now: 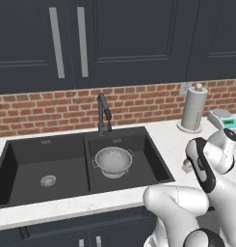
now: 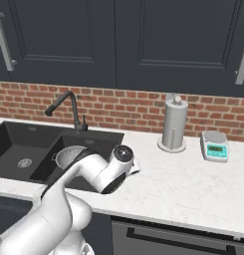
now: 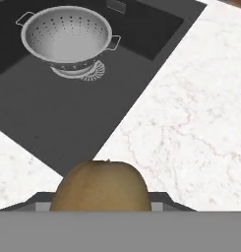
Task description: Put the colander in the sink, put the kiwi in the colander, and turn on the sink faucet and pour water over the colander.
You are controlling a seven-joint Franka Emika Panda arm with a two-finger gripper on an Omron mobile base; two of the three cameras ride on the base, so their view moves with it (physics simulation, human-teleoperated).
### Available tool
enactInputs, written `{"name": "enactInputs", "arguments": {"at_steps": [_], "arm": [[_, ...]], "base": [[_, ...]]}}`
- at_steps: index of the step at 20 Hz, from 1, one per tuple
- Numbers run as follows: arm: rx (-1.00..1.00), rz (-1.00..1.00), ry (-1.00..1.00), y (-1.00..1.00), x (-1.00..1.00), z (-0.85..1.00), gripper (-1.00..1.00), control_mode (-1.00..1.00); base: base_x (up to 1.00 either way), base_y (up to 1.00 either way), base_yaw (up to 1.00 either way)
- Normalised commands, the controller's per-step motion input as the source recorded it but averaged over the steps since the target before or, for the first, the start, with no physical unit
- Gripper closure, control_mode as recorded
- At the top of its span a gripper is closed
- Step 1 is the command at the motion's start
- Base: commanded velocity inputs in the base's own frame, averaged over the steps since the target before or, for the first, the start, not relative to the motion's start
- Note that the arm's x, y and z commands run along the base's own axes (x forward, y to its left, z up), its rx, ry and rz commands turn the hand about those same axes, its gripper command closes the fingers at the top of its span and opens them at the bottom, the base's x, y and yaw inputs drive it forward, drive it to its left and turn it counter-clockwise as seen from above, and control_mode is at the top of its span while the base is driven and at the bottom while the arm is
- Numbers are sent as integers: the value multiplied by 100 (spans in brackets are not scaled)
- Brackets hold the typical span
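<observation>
Your fingers [image 3: 100, 204] grip the kiwi [image 3: 99, 186] above the counter [image 3: 191, 123] beside the sink [image 1: 153, 159], because it must drop into the colander [image 3: 67, 35] sitting over the sink's drain.

1. No readable text, brand or number anywhere.
2. The small scale [image 2: 214, 145] at the far right of the worktop [image 2: 193, 189] shows a teal display, but its characters are too small to make out.
</observation>
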Motion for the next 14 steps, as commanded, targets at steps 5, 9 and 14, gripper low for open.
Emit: {"name": "enactInputs", "arguments": {"at_steps": [5,9,14], "arm": [[1,37,-8,81,26,69,100,-100],[8,33,3,48,48,81,100,-100],[10,25,16,18,61,78,100,-100]], "base": [[0,0,0],[0,0,0],[0,0,0]]}}
